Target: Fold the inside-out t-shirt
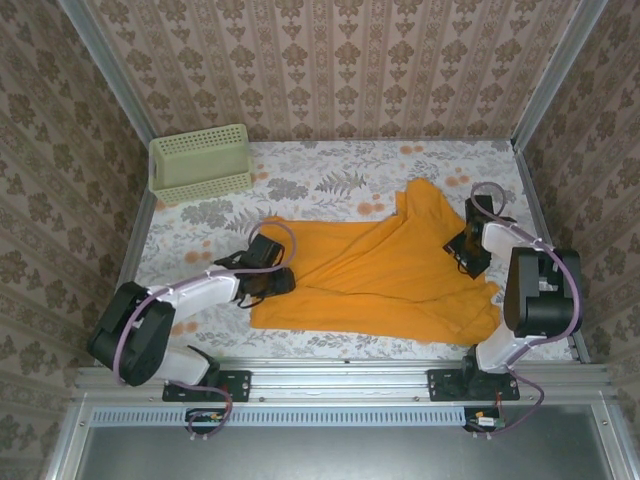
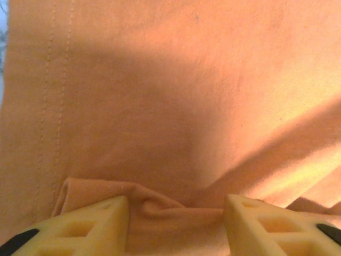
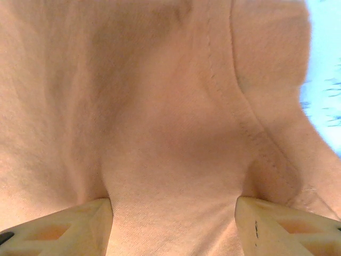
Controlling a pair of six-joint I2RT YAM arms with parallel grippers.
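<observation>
- Setting up the next fold is where you are, as I judge it: the shirt [image 1: 380,275] lies rumpled but mostly flat on the table [image 1: 330,185], reaching from one gripper to the other, with the near side already folded over.
- Your left gripper [image 2: 176,216] sits low on the cloth with its jaws moderately apart. A small raised ridge of hem [image 2: 96,186] lies between them, touching one finger [image 2: 101,218], and nothing is pinched.
- Your right gripper [image 3: 173,213] stands wide too. Cloth bulges up between the jaws, and a curved seam [image 3: 245,117] runs just beside the outer finger. You hold nothing there.
- Your next move calls for closing each pair of jaws on the cloth already between them.
- Lift both ends together, or the shirt will likely twist or drag.
</observation>
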